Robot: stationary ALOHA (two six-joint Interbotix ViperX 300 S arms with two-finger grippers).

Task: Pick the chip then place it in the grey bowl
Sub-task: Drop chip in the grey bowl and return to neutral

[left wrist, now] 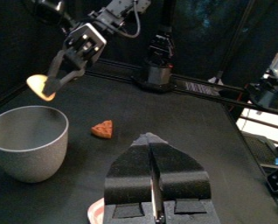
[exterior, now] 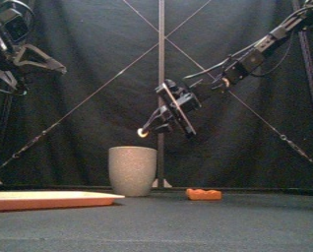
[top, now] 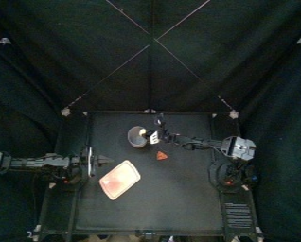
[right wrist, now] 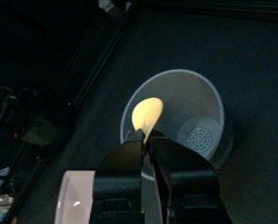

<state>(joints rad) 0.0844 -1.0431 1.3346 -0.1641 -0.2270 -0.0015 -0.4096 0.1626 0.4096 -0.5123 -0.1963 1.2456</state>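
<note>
Chip (exterior: 144, 131), pale yellow: where is it?
— In the air, nipped at its lower end by the right gripper (exterior: 149, 128), whose jaws are clamped on it.

And the grey bowl (exterior: 132, 169)?
— Upright near the middle of the table, just below the chip. The right wrist view has the chip over the bowl's open mouth. The front view shows a clear gap between chip and rim.

What is the other arm doing?
— The left gripper (left wrist: 153, 149) rests at the table's left side, raised off the surface. Its jaws are pressed together on nothing.

Anything else on the table?
— A pink tray (top: 119, 179) lies flat toward the front left, apart from the bowl. A small orange wedge toy (exterior: 204, 194) lies on the table near the bowl, on its right, not touching it.
</note>
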